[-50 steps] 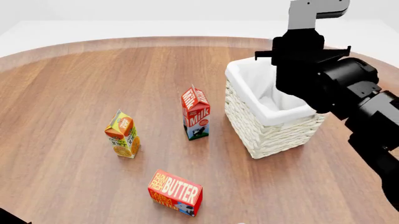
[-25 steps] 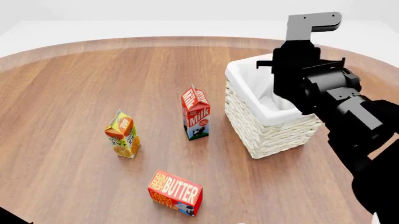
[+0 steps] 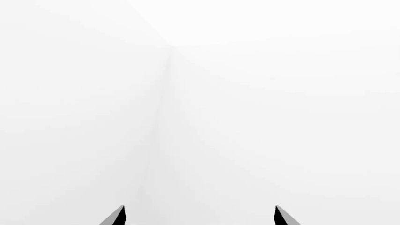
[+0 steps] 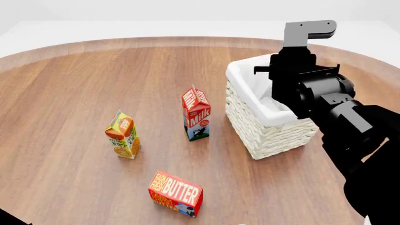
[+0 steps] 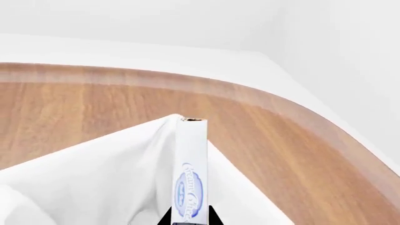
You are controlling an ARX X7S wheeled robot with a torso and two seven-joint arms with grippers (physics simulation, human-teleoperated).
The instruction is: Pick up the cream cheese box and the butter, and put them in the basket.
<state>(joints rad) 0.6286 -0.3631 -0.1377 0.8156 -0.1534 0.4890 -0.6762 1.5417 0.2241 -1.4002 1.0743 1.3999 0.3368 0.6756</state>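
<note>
One round wooden table [image 4: 75, 84] carries one basket [image 4: 272, 129], one butter [image 4: 176, 193] box, one milk carton [image 4: 196, 113] and one orange juice carton [image 4: 122, 134]. Basket sits right of the milk carton, white liner over its rim; butter lies on its side nearest the robot, well apart from the basket, untouched. Both cartons stand upright, juice carton left of the milk. Right arm reaches over the basket's opening, its body hiding the right pincer in the head view. Right wrist view: right pincer [image 5: 189, 220] is closed on one cream cheese box [image 5: 190, 168], thin white box held edge-on between the dark fingertips, over the basket's liner, not yet let go. Left wrist view: left pincer [image 3: 198, 216] shows two dark fingertips [image 3: 115, 217] set apart, nothing between them, plain white background only.
</note>
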